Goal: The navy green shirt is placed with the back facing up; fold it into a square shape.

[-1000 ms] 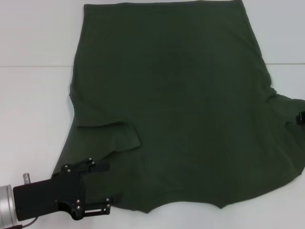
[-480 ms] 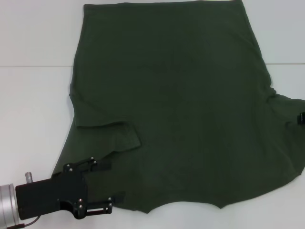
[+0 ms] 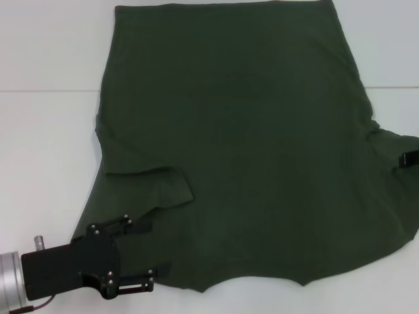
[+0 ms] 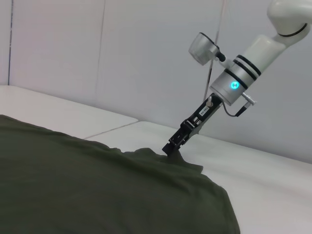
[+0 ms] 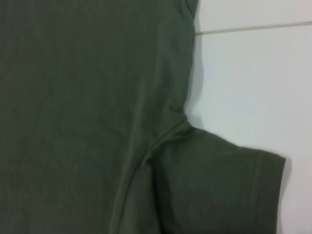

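Note:
The navy green shirt lies flat on the white table with its plain back up, collar end nearest me. Its left sleeve is turned in over the body. My left gripper stands open at the shirt's near left corner, one finger above the cloth at the shoulder and the other by the near edge. Only a black tip of my right gripper shows at the far right, resting on the right sleeve. In the left wrist view the right gripper slants down and touches that sleeve's edge, where the cloth humps up slightly.
White table surrounds the shirt on the left and near right, with a seam line running across it. A pale wall stands behind the right arm.
The black tip of the right gripper has come a little further in over the right sleeve. The left gripper has barely moved and stays open. The shirt lies as before.

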